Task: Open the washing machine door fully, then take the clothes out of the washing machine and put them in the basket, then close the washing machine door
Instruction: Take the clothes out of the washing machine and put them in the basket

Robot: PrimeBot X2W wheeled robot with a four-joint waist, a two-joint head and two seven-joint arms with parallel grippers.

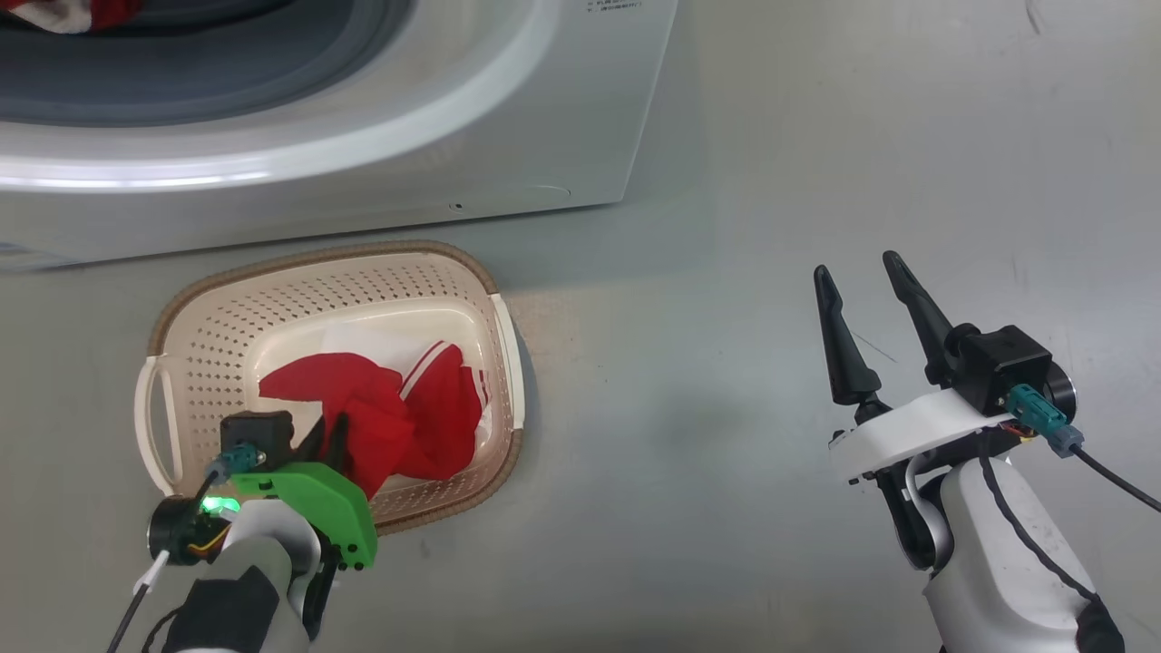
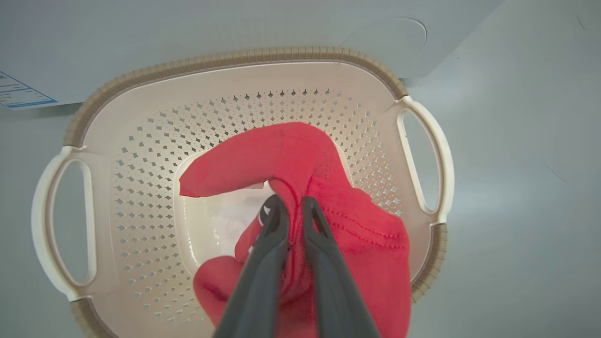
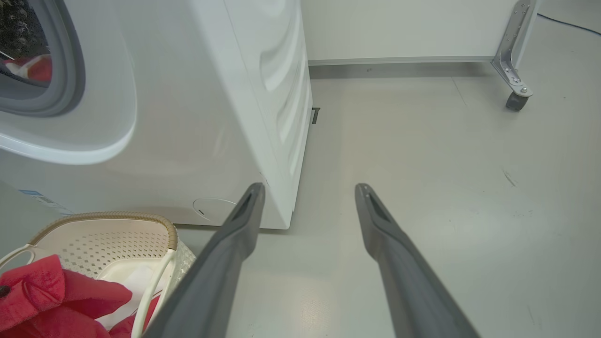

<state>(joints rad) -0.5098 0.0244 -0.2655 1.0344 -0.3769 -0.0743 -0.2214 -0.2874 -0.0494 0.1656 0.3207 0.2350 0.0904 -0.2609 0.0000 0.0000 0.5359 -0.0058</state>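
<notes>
The cream basket stands on the floor in front of the white washing machine. Red clothes with white trim hang into the basket, and my left gripper is shut on them over the basket's middle. In the left wrist view the fingers pinch a fold of the clothes above the basket. More red fabric lies inside the drum opening. My right gripper stands open over bare floor to the right, holding nothing. The washing machine door is out of view.
A white cloth lies on the basket's bottom under the red fabric. Grey floor stretches to the machine's right. A metal leg with a caster wheel stands by the far wall.
</notes>
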